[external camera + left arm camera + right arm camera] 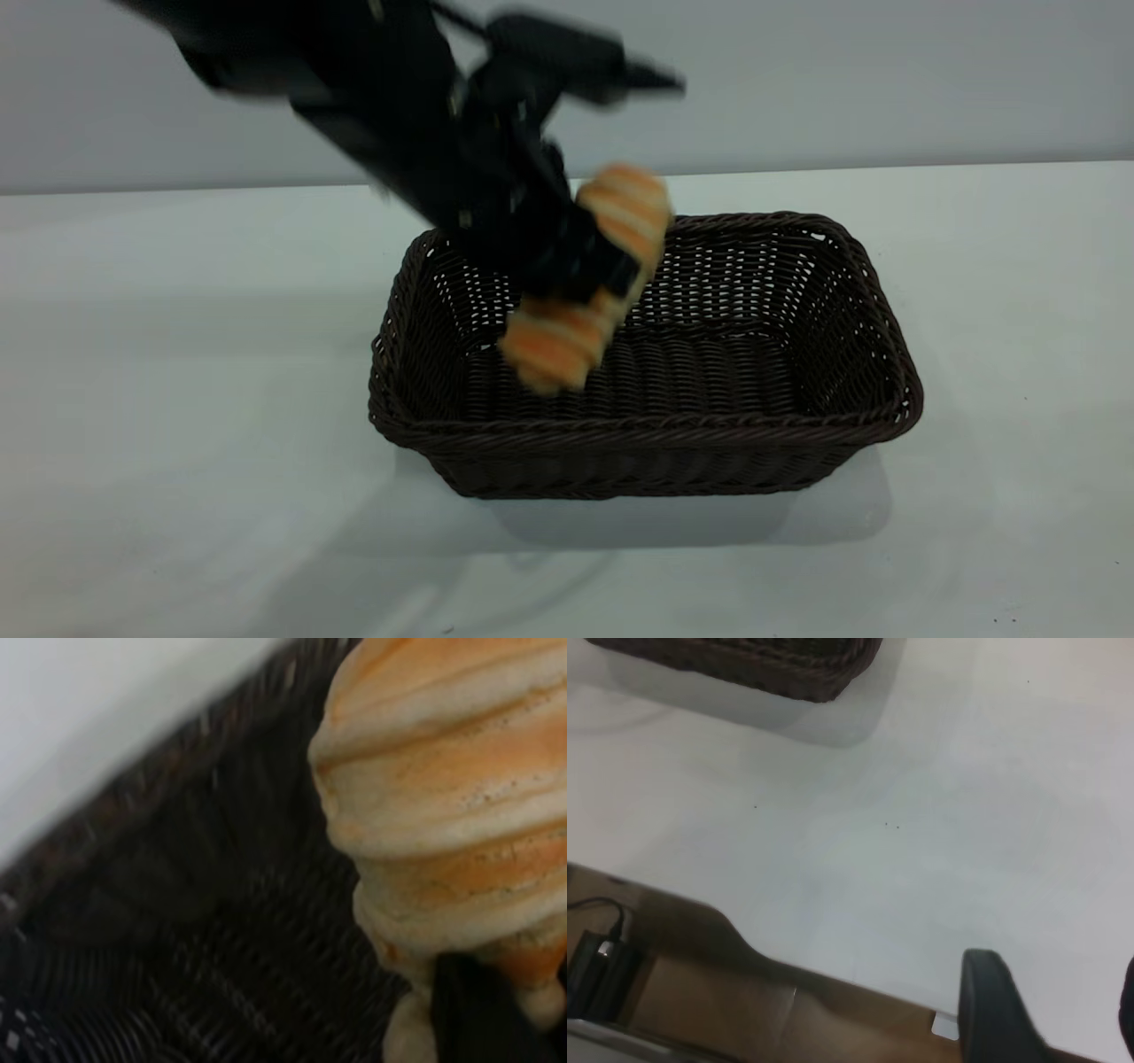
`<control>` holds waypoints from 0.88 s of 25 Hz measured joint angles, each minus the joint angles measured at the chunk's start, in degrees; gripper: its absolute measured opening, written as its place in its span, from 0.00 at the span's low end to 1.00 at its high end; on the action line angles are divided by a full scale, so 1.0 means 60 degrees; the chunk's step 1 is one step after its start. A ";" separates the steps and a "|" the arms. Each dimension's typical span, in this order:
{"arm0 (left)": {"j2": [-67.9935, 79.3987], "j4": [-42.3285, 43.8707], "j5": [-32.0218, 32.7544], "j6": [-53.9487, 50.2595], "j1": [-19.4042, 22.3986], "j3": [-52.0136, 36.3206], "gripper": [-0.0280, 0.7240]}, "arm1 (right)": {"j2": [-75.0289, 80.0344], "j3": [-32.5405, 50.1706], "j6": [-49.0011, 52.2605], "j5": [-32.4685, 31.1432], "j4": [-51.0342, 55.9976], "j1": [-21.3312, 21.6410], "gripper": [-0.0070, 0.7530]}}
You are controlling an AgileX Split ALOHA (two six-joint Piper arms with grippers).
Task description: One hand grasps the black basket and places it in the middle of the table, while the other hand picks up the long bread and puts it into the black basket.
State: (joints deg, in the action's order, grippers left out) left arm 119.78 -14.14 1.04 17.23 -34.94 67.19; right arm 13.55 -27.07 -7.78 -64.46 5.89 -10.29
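The black basket [709, 372] stands on the table [177, 399] near the middle. My left gripper [585, 266] is shut on the long bread [594, 275] and holds it tilted above the basket's left half, lower end over the basket floor. In the left wrist view the long bread [452, 806] fills the right part of the picture over the basket's weave [204, 930], with a black finger [478, 1019] against it. My right gripper [1050, 1014] is open, empty, near the table's edge, away from the basket [771, 660]. It is outside the exterior view.
The table's edge [859, 979] shows in the right wrist view, with brown floor and a black cabled box [598, 970] beyond it. A grey wall [886, 80] runs behind the table.
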 joint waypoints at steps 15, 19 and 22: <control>-0.3019 0.0608 0.3262 0.0000 0.0088 -0.0008 0.89 | -0.2347 0.0000 0.0019 -0.0060 0.0000 0.0000 0.42; -0.5004 0.1063 0.5164 0.0000 0.0088 -0.0008 0.87 | -0.2418 0.0000 0.0019 -0.0082 0.0000 0.0000 0.42; -0.6514 0.1269 0.6432 0.0000 0.0088 -0.0008 0.85 | -0.2418 0.0000 0.0019 -0.0082 0.0000 0.0000 0.42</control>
State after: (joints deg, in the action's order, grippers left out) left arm 80.70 -6.52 39.63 17.23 -34.41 67.15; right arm -0.96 -27.07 -7.66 -64.95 5.89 -10.29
